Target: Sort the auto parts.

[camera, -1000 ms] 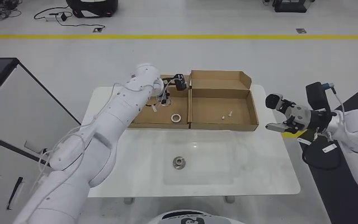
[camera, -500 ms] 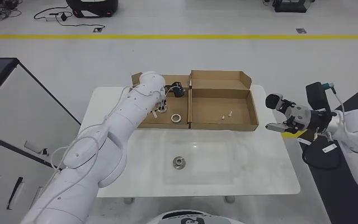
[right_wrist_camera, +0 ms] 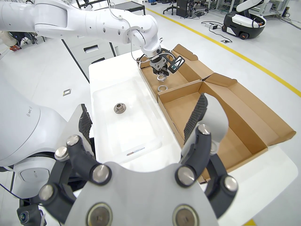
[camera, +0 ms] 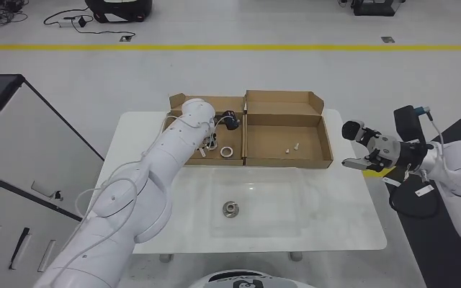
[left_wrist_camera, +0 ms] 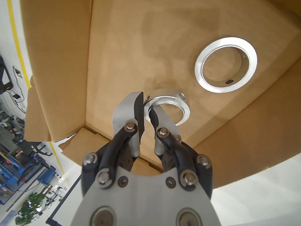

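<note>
Pale floor (camera: 288, 21) crossed by a yellow line (camera: 230, 47).

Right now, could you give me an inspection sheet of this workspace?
Surface: white table, recessed in the middle, looks clean.
Job's things: silver metal ring held over the left cardboard box; a second silver ring lies inside it; two small pale parts in the right cardboard box; grey flanged metal hub on the table.
Clutter: nothing seen.
Grippers: left gripper shut on the held ring; right gripper open, empty, near the table's right edge.
Cables: thin white cable along the left arm; black cables on the floor.
Surroundings: yellow floor line, wheeled machine.
</note>
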Available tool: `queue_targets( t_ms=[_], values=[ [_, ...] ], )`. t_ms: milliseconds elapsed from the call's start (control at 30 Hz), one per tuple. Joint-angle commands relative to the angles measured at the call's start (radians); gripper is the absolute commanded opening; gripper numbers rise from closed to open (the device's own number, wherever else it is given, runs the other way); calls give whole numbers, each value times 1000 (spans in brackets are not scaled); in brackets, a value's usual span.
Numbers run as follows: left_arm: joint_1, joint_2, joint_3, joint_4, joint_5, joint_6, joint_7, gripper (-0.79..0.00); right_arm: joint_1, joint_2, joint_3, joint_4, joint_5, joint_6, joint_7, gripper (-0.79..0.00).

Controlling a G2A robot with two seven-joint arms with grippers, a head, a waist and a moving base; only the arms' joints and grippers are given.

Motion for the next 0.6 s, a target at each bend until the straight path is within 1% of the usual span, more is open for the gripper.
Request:
queue_targets(
  t_ms=[0,33,67,100,133,333,433,467,500,567],
  values=[
    [-2,-5,1,10,2,-1,6,-428,0,0,0,0,0,0,0,0],
    [-3,-8,3,14,5,-1,8,-323,0,0,0,0,0,0,0,0],
    [-4,-10,4,18,7,1,10,-259,0,0,0,0,0,0,0,0],
    [-5,-12,5,23,9,2,11,-249,0,0,0,0,0,0,0,0],
    [-7,-13,6,28,13,6,10,-259,0,0,0,0,0,0,0,0],
    [-18,-20,8,52,21,17,16,-360,0,0,0,0,0,0,0,0],
    [-26,-22,8,59,25,16,22,-351,0,0,0,0,0,0,0,0],
    [-31,-22,7,59,26,15,25,-345,0,0,0,0,0,0,0,0],
    [-36,-21,10,59,35,15,27,-280,0,0,0,0,0,0,0,0],
    [-47,-21,13,57,47,10,35,-206,0,0,0,0,0,0,0,0]
  ],
)
